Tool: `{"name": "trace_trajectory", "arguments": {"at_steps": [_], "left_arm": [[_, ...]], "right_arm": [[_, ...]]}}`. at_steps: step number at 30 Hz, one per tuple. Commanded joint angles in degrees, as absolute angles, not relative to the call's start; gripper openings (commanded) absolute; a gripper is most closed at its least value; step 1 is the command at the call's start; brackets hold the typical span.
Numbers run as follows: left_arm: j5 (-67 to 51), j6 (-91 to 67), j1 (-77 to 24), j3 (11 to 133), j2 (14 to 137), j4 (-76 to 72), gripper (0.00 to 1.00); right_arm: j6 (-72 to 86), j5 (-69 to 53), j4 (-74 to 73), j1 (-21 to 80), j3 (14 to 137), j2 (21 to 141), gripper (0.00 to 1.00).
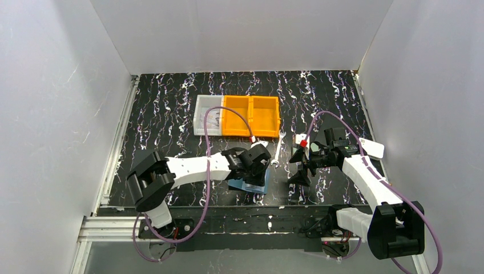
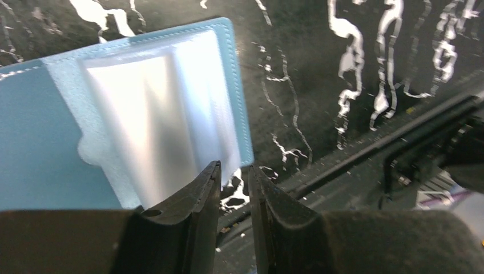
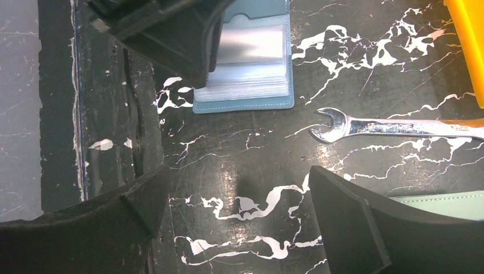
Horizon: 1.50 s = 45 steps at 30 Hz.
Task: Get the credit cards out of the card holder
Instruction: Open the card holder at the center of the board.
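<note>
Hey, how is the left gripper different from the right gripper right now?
The left gripper has jaws nearly together, only a narrow gap; the right gripper is spread wide. The left gripper sits at the edge of the open card holder; the right gripper hangs over the table near the wrench. Both have black fingers, and neither visibly holds anything.
</note>
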State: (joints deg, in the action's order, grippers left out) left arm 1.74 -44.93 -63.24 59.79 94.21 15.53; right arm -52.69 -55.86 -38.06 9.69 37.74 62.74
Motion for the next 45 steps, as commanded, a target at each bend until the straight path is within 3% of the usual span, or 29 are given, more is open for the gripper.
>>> {"name": "trace_trajectory", "arguments": {"at_steps": [1, 9, 20, 45], "left_arm": [[8.5, -44.1, -63.4, 63.0, 96.4, 21.0, 0.25], [12.6, -43.7, -63.4, 65.3, 99.9, 25.2, 0.3], [17.5, -43.0, -63.4, 66.7, 101.4, 31.0, 0.43], [26.1, -48.3, -59.8, 59.0, 93.6, 35.0, 0.37]], "right_arm": [[-52.9, -56.8, -38.5, 9.4, 40.1, 62.3, 1.0], [-52.9, -56.7, -38.6, 9.4, 40.1, 62.5, 1.0], [-52.9, -56.7, -38.7, 9.4, 40.2, 63.0, 1.0], [-54.6, -57.9, -40.6, 9.4, 40.5, 63.3, 1.0]]}}
